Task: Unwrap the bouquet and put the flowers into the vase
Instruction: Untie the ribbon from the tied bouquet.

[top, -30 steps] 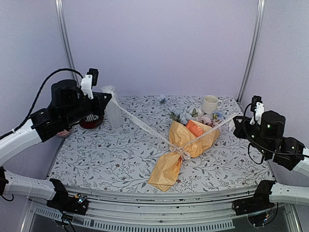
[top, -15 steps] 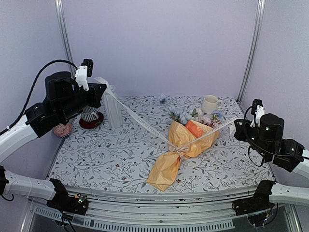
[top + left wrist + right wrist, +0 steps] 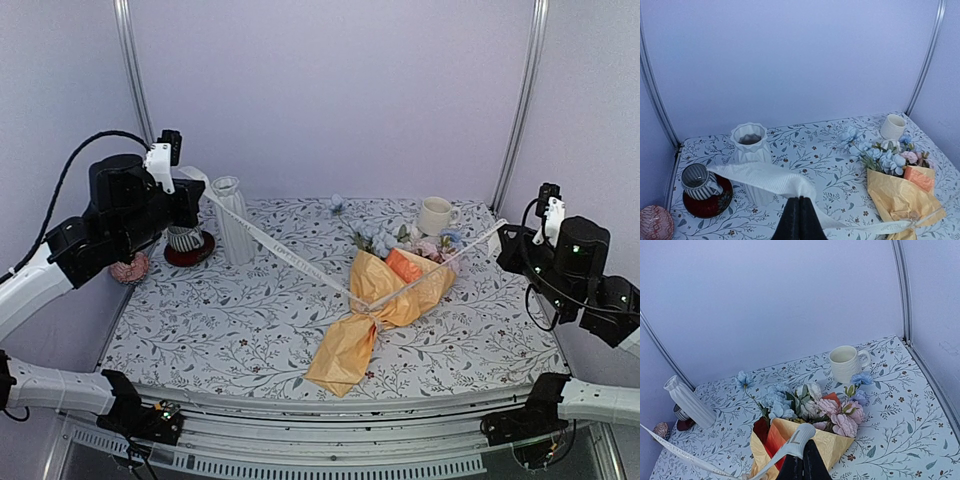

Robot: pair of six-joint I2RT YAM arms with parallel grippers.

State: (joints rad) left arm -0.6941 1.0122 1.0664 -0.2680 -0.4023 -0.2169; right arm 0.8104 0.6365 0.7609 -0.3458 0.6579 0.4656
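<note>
The bouquet [image 3: 385, 298] lies mid-table in crinkly orange paper, with pink and blue flowers [image 3: 825, 407] sticking out toward the back. A whitish ribbon [image 3: 290, 255] runs taut from its waist in two strands. My left gripper [image 3: 800, 199] is shut on the left strand's end, raised beside and just above the white ribbed vase [image 3: 232, 222]. My right gripper [image 3: 807, 442] is shut on the right strand's end [image 3: 445, 262], raised off the table's right side. The vase stands upright at the back left.
A cream mug [image 3: 435, 215] stands at the back right behind the flowers. A striped cup on a red saucer [image 3: 186, 242] and a pink patterned ball [image 3: 128, 268] sit left of the vase. One blue bloom [image 3: 337, 203] sticks out of the bouquet on a long stem toward the back wall.
Both arms have drawn apart, the left up and back-left, the right further right and up. The ribbon is pulled tighter and the bow at the bouquet's waist has shrunk.
</note>
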